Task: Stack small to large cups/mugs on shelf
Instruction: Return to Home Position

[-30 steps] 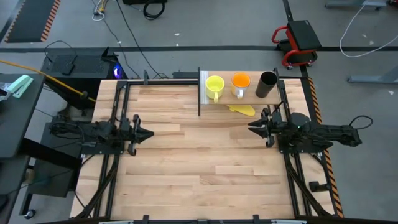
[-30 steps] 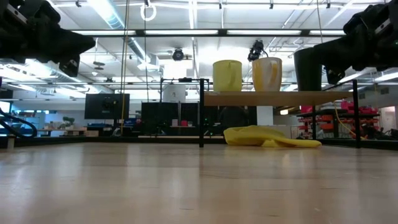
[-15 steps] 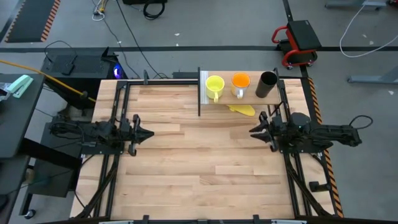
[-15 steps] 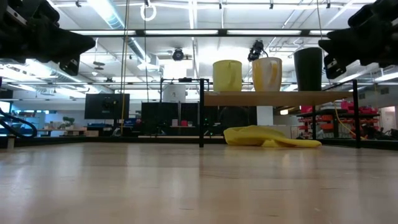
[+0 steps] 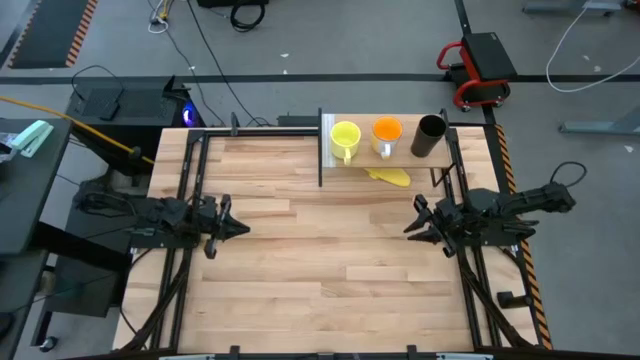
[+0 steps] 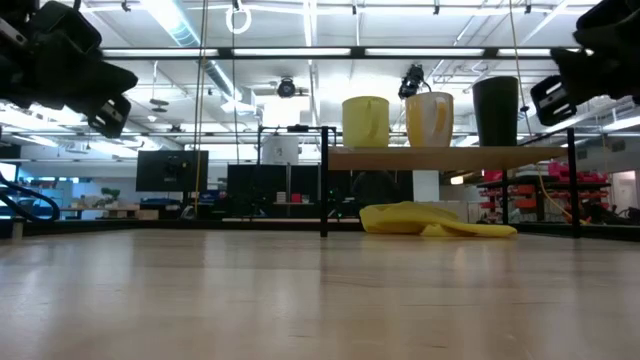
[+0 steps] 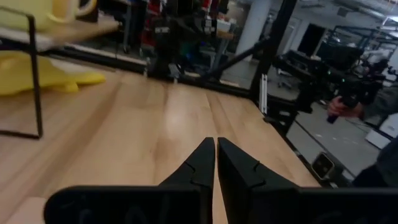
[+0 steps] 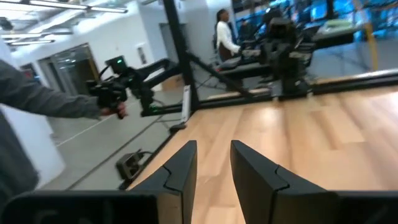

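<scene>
Now the three cups are seen in a row on the shelf at the far side of the table. The yellow mug is placed next to the end panel, the orange mug in the middle, and the black cup at the other end. All are upright and apart from each other. A yellow cloth is seen on the table below the shelf.

The right gripper is found above the table, well apart from the shelf, with its jaws narrowly apart and empty. The left gripper is found at the opposite side, with its jaws pressed together on nothing.

The placing is judged as finished, and the return of the arms to rest is judged as the step in hand. For the next move only a free retreat is needed, in which the shelf and the black cup are not to be touched.
</scene>
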{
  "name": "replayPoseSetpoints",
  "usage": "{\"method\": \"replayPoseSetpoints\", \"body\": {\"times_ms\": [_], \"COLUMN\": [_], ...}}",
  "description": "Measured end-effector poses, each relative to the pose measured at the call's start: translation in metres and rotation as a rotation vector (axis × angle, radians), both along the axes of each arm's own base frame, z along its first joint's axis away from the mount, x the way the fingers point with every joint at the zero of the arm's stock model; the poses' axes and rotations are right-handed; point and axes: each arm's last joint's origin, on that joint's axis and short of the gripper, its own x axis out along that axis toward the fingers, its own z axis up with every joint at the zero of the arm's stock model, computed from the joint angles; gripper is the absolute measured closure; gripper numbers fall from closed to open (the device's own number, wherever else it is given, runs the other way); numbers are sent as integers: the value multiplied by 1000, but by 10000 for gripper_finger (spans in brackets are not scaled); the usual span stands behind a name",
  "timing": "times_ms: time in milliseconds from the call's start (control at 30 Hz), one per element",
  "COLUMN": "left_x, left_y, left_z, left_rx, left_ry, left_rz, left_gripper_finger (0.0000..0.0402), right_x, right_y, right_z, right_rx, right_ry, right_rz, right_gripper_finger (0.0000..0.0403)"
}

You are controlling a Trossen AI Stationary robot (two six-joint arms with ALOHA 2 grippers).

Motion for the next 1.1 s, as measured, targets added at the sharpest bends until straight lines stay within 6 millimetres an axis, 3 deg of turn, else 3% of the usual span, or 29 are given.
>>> {"method": "replayPoseSetpoints", "body": {"times_ms": [233,1100], "left_x": [1,1], "left_y": [-6,-6], "left_z": [-2,-2], "left_rx": [6,36], "left_ry": [18,17], "left_rz": [-48,-51], "left_gripper_finger": [385,373], "right_x": [-2,-1], "right_y": [10,9], "right_z": [-1,-1], "right_rx": [-2,-27], "right_ry": [12,5], "right_rz": [35,-16], "right_gripper_finger": [298,298]}}
